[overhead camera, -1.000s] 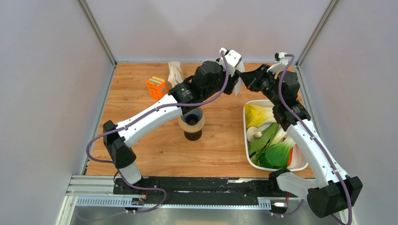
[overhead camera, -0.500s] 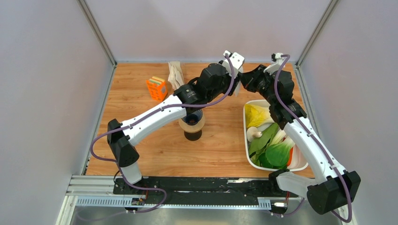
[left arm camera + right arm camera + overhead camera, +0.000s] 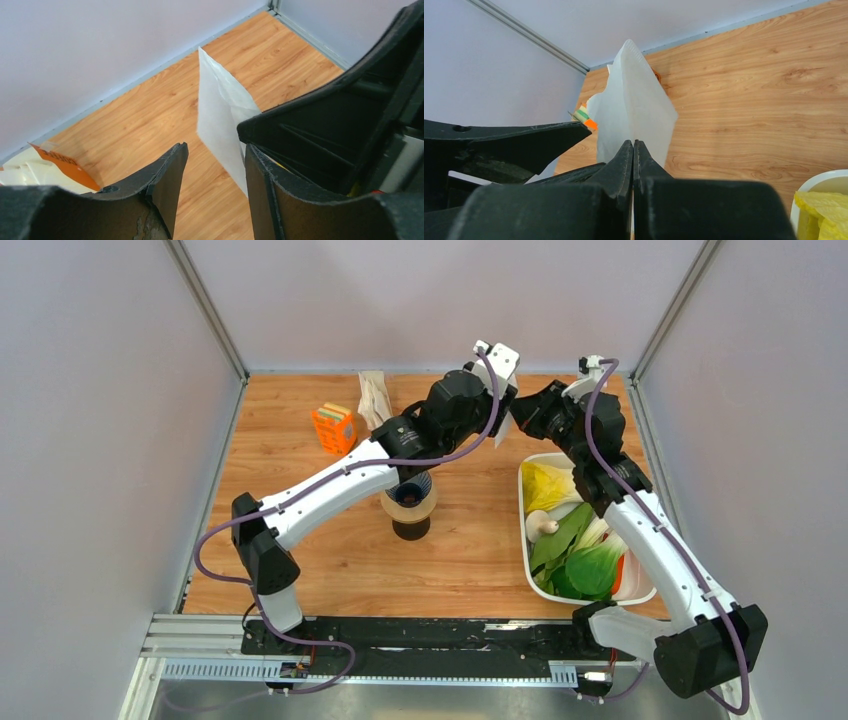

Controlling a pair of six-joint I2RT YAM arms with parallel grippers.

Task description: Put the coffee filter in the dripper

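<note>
Top external: left gripper (image 3: 214, 150) has closed in on right gripper (image 3: 633, 145); its fingers are apart, facing the filter (image 3: 636, 107). Right gripper is clamped on the filter, aloft at rear. Dripper (image 3: 415, 483) sits mid-table, well apart. Handover seems next.

Overhead view high, distant — both wrist views close, sharing coffee filter (image 3: 220, 107).
</note>
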